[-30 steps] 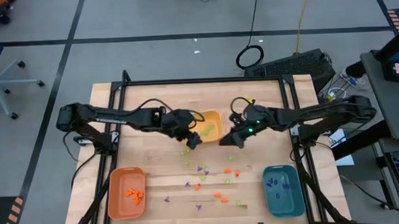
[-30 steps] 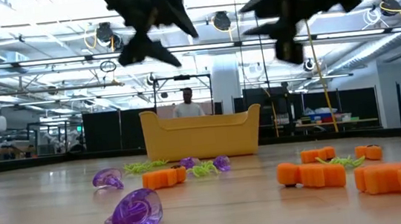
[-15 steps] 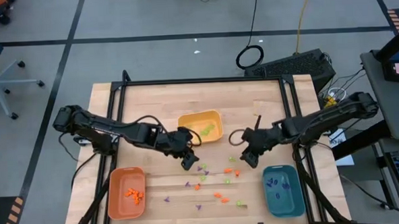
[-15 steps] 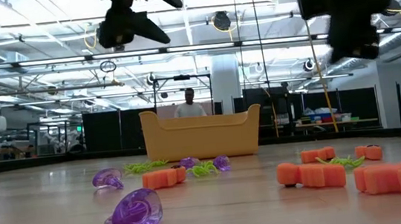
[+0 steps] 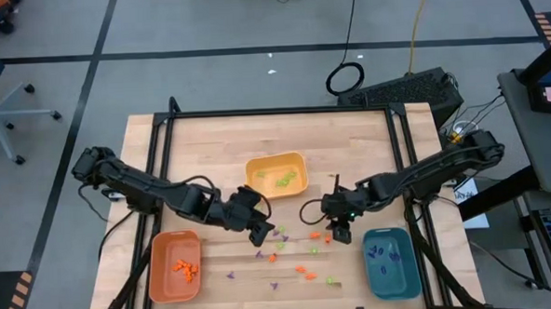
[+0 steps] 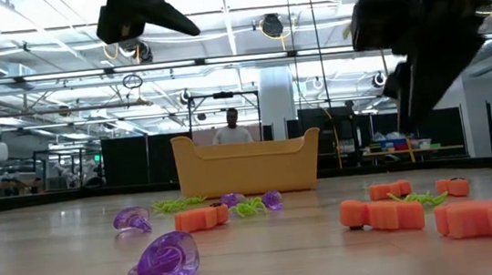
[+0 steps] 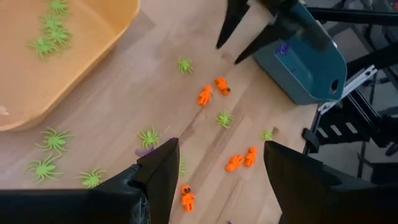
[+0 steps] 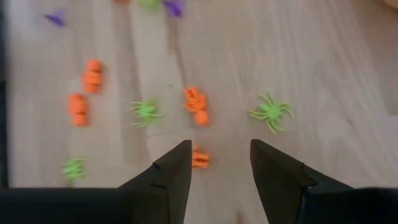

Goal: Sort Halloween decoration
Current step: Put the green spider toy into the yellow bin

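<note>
On the wooden table (image 5: 200,139), centre your right gripper (image 8: 214,163), fingers spread and empty, over the orange piece (image 8: 199,158) at lower centre; left gripper (image 7: 217,171) hovers spread.

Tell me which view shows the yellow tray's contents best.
The left wrist view: it looks into the yellow tray and shows light green spiders inside. The high view shows only green specks in it. The low view shows just its outer wall. The right wrist view misses it.
</note>
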### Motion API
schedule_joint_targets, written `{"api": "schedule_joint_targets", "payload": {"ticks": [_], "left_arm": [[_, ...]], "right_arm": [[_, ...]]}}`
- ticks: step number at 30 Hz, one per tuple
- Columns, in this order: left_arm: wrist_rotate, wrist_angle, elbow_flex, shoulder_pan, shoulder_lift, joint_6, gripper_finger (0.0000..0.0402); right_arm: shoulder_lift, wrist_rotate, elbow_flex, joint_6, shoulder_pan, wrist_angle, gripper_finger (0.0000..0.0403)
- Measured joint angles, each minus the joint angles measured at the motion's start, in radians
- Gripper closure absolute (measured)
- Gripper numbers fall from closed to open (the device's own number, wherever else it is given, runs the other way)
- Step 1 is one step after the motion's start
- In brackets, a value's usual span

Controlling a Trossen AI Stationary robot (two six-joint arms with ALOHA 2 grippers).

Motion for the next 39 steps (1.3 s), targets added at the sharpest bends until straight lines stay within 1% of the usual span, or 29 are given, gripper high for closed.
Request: {"api": "schedule_joint_targets", "payload": {"ticks": [4, 7, 9, 14, 16, 24, 30, 34, 39], "left_arm": [[-0.043, -0.001, 0.000, -0.031, 0.000, -0.002, 0.0169], [-0.054, -0.005, 0.000, -0.046, 0.000, -0.002, 0.0169], [-0.055, -0.006, 0.000, -0.053, 0.000, -0.002, 0.0169], [-0.056, -0.010, 0.000, -0.064, 0.000, -0.002, 0.0169], [-0.056, -0.011, 0.000, -0.064, 0.000, -0.002, 0.0169], [-0.091, -0.014, 0.000, -0.063, 0.000, 0.007, 0.0169], [-0.102, -0.045, 0.000, -0.063, 0.000, 0.009, 0.0169], [-0.105, -0.061, 0.000, -0.063, 0.001, 0.008, 0.0169], [-0.105, -0.065, 0.000, -0.063, 0.001, 0.006, 0.0169]], "right_arm": [[0.080, 0.007, 0.000, 0.001, -0.001, 0.026, 0.0248], [0.127, 0.016, 0.000, 0.003, -0.001, 0.031, 0.0251], [0.144, 0.053, -0.001, 0.008, -0.001, 0.032, 0.0253], [0.141, 0.160, -0.001, 0.010, -0.002, 0.041, 0.0254], [0.138, 0.181, -0.001, -0.004, -0.002, 0.048, 0.0254], [0.141, 0.158, -0.002, -0.075, -0.006, 0.068, 0.0255], [0.154, 0.158, -0.002, -0.075, -0.007, 0.069, 0.0255], [0.190, 0.128, -0.003, -0.075, -0.008, 0.086, 0.0255], [0.231, 0.133, -0.001, -0.037, -0.008, 0.095, 0.0256]]}}
